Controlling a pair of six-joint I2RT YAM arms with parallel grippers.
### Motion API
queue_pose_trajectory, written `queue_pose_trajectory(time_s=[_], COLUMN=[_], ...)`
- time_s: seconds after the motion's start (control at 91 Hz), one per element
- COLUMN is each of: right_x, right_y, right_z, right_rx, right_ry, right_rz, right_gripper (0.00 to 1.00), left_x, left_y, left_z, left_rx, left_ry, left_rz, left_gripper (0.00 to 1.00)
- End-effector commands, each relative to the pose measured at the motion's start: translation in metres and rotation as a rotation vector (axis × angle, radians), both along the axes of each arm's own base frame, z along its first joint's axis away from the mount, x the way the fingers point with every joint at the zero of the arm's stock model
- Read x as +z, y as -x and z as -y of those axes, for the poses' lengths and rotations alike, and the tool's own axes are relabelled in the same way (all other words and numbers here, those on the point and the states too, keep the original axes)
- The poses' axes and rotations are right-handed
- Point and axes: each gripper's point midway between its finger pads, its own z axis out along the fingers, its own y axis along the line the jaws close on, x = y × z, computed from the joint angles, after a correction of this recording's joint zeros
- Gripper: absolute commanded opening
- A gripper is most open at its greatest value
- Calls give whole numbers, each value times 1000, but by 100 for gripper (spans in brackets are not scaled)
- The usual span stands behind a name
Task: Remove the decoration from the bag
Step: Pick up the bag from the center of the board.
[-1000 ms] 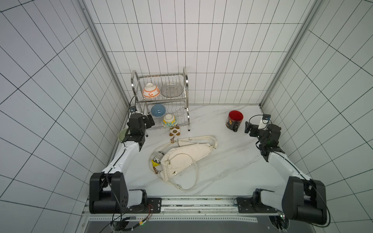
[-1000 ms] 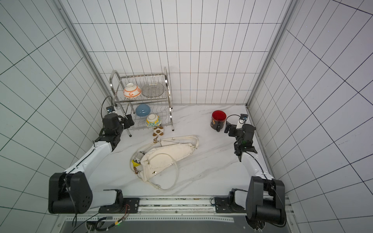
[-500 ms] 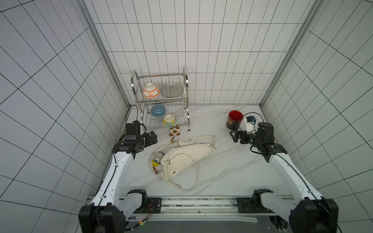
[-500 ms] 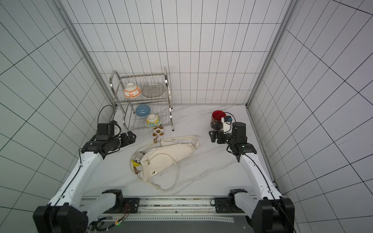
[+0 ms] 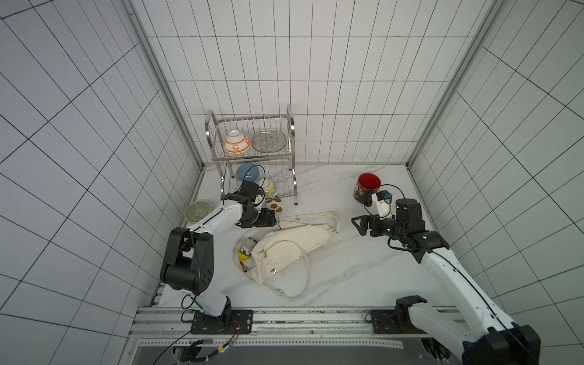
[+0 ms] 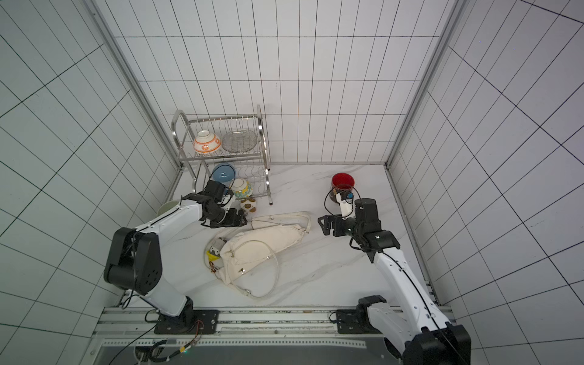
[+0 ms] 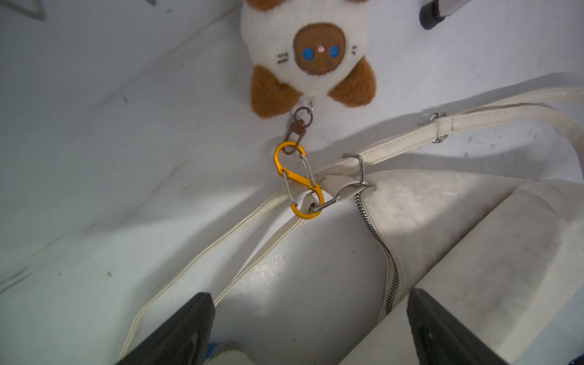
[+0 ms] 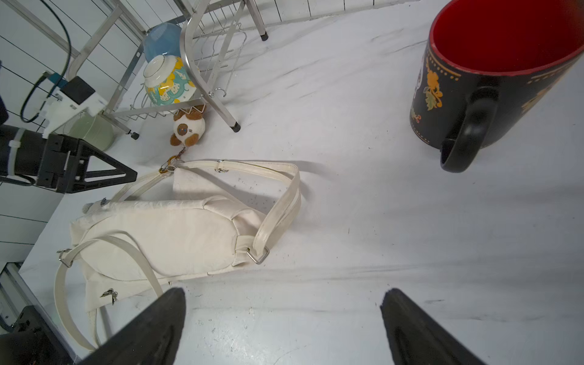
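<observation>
Nearest the rail, a long strap [image 5: 308, 268] loops out from the bag [image 5: 294, 243], which lies flat across the middle of the bench [image 5: 347, 278] just where it lay a second ago. At its near left end sits a small grey and yellow charm [image 5: 244, 252], too small here to say what it is.

The arms are what changed. A second ago both were folded back at the sides. Now both reach in toward the bag. The left tool [image 7: 308, 300] hangs low over the bag's far left corner, jaws spread wide and holding nothing. The right tool [image 8: 282, 294] hovers off the bag's right end, also wide open and empty, well apart from the fabric.

Just past the left tool, an orange clip [image 7: 298, 180] hooks through the metal ring [image 7: 328, 202] at the bag's corner. Its other loop carries the clasp of the plush cat [image 7: 308, 53], which lies on the bench beside a foot of the dish rack [image 5: 292, 126]. Farther right stands the mug [image 5: 366, 189].

So this looks like the approach: the decoration is not yet off, and the left tool seems best placed to work the clip while the right steadies the bag.
</observation>
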Motion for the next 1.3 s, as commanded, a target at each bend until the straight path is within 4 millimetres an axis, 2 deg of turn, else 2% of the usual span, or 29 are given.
queue_pose_trajectory(time_s=[0.0,0.066,0.231,0.341,0.495,0.616,0.726,0.791,0.857,0.978,1.066,1.165,1.242,1.286], right_x=[-7,-7,-8,-11,-13,-16,-16,-14,-14,-14,-15,-15,-14,-14], right_y=[5,5,4,6,6,7,7,7,7,7,8,9,8,7], right_z=[-3,-5,-10,-13,-15,-16,-16,-16,-15,-15,-15,-14,-13,-13], right_rx=[5,11,19,24,15,14,1,-1,-5,-9,-11,-15,-19,-20], right_ry=[10,12,7,15,10,15,5,1,2,0,-7,-8,-6,-5], right_rz=[-32,-32,-36,-41,-37,-35,-25,-19,-16,-13,-13,-8,0,3], right_gripper=[100,100,100,100,100,100,100,100,100,100,100,100,100,100], left_x=[-1,-9,-37,-47,-71,-87,-96,-96,-90,-80,-80,-79,-61,-43], left_y=[-6,3,12,25,38,42,46,46,42,32,31,32,27,22], left_z=[21,29,30,48,46,39,42,45,50,53,49,36,30,28], left_rx=[-41,-66,-36,-61,-26,-21,-43,-55,-60,-59,-58,-36,-29,-25], left_ry=[10,-14,-86,-122,-197,-266,-289,-295,-275,-273,-279,-285,-296,-294], left_rz=[14,-8,-70,-61,-91,-110,-120,-113,-98,-70,-75,-87,-50,-16], left_gripper=[96,96,93,91,84,67,60,48,41,1,0,0,0,0])
